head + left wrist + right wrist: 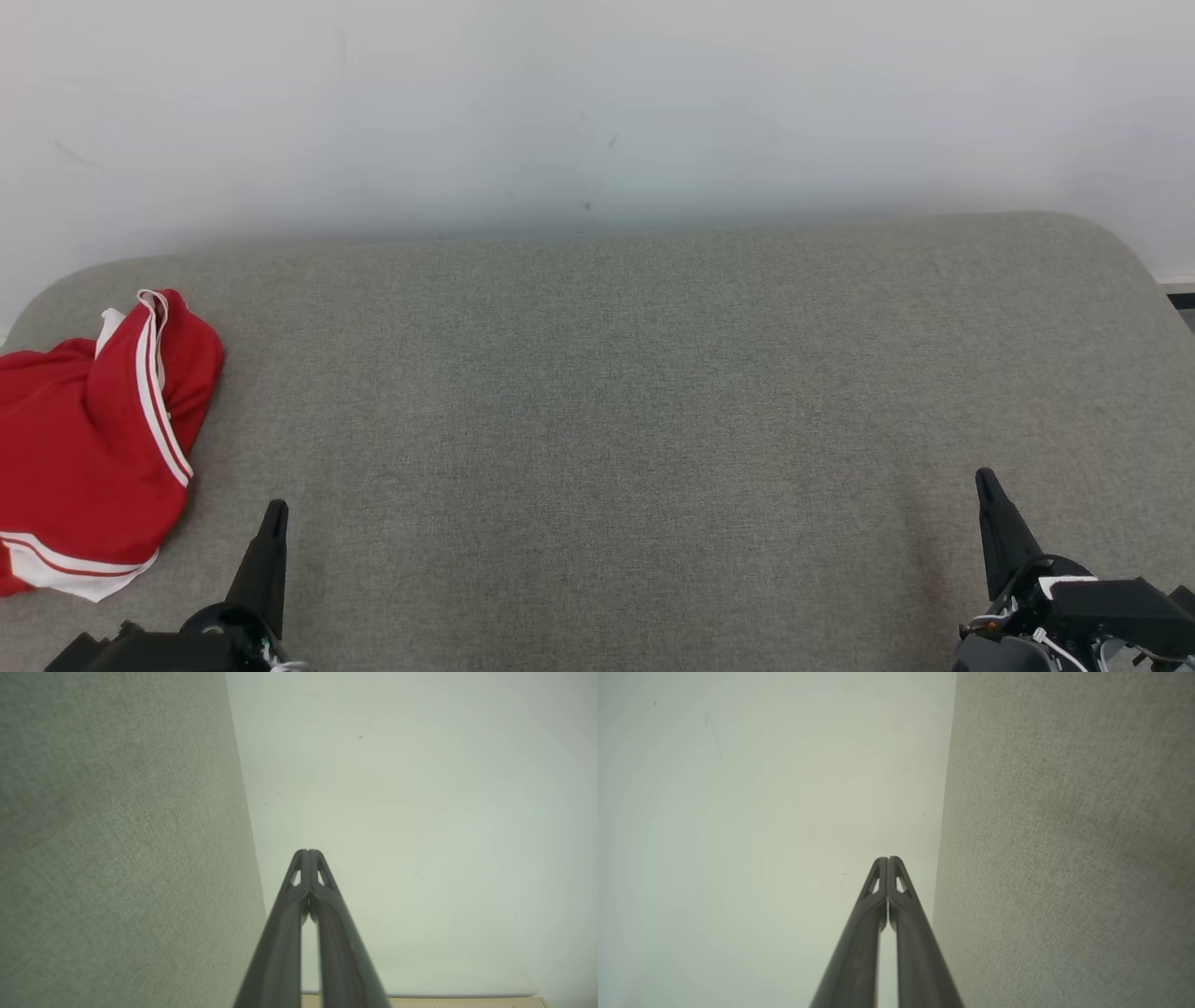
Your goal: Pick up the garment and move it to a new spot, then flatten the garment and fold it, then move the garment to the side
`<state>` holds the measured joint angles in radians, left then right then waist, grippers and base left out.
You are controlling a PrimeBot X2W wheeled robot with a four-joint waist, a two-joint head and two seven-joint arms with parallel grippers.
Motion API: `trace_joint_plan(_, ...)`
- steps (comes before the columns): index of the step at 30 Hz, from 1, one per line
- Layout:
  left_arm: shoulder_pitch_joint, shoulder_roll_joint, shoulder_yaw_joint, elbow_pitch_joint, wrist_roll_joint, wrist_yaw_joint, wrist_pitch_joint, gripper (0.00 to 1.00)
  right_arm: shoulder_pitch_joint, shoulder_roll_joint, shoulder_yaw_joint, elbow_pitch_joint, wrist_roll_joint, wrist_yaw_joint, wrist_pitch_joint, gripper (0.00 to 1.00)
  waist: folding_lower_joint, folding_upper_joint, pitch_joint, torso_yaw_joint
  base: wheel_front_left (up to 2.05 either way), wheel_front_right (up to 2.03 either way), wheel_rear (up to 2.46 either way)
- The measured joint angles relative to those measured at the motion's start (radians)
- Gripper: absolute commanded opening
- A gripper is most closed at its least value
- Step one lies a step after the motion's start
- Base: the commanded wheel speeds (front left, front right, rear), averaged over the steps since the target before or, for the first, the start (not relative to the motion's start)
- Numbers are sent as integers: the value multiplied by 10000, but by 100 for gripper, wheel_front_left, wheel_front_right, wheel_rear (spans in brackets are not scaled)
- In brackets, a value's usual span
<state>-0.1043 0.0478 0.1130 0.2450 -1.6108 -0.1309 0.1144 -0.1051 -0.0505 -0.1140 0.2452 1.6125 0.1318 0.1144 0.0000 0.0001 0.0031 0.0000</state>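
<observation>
Left hand [274,515] near left, tips pressed together, right hand [986,483] near right, the same, crumpled red white-striped garment [84,439] at left edge of grey fabric worktop [607,392]

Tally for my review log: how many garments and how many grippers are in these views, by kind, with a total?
Garments: 1, the red garment, crumpled at the left.
Grippers: 2, the left gripper and right gripper, both shut, empty.
Total: 3
</observation>
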Motion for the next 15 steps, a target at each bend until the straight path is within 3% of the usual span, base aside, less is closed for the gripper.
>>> trace_joint_plan(15, 0, 0, 0, 0, 0, 0, 0, 0, -1, 0, 0, 0, 0, 0, 0, 0, 0, 0, 0, 0, 0, 0, 0)
